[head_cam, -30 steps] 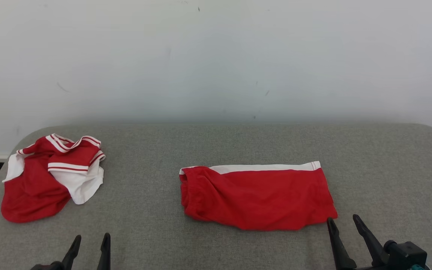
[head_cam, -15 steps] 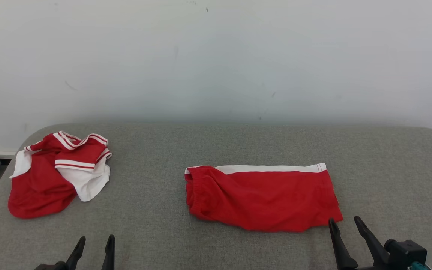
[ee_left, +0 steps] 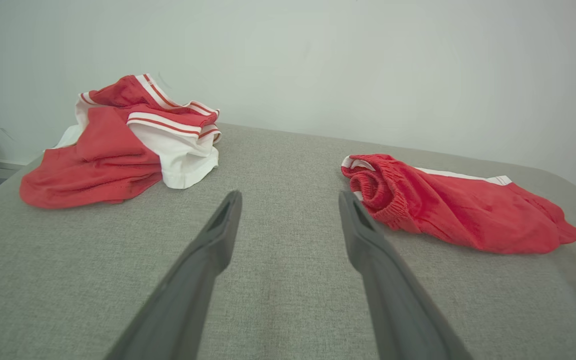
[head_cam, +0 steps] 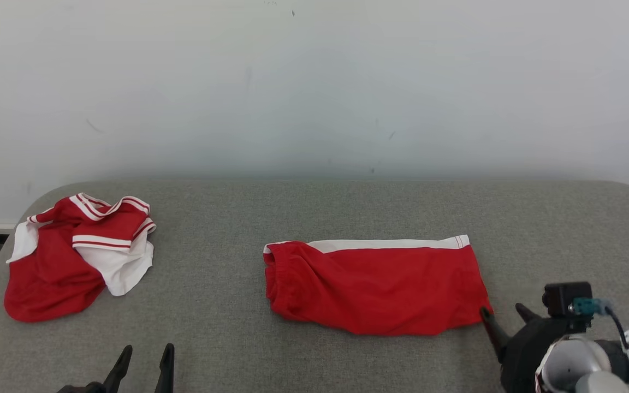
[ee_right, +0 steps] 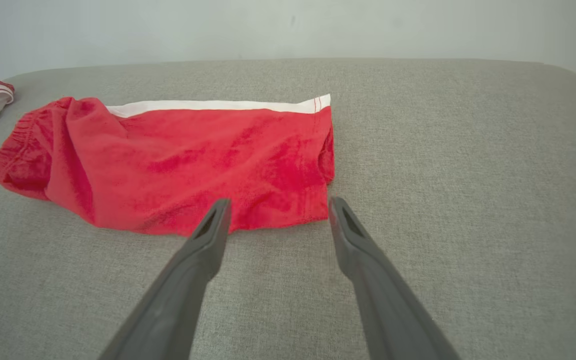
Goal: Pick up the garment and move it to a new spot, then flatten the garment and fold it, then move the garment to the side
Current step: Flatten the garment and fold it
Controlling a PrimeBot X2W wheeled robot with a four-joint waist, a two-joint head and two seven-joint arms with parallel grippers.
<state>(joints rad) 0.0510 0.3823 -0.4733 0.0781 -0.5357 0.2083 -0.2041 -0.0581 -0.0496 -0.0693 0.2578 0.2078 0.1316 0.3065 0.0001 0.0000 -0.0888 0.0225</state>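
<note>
Lying flat on table (head_cam: 347, 207): red shorts (head_cam: 374, 284)

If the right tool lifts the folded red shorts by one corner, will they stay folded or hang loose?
The red shorts would probably sag and unfold: the cloth looks thin and wrinkled. They seem light, so the right tool should lift them easily. The gathered waistband looks thicker, perhaps a firmer hold.

1. The left gripper (ee_left: 289, 198) rises from the bottom edge. Its two dark fingers are spread wide over a grey fabric worktop (ee_left: 278, 150), with nothing between them.
2. Beyond the gripper to its right lies a folded red garment (ee_left: 458, 210) with a white stripe, its gathered waistband end nearest the gripper.
3. Beyond the gripper to its left sits a crumpled red-and-white garment (ee_left: 128, 145).
</note>
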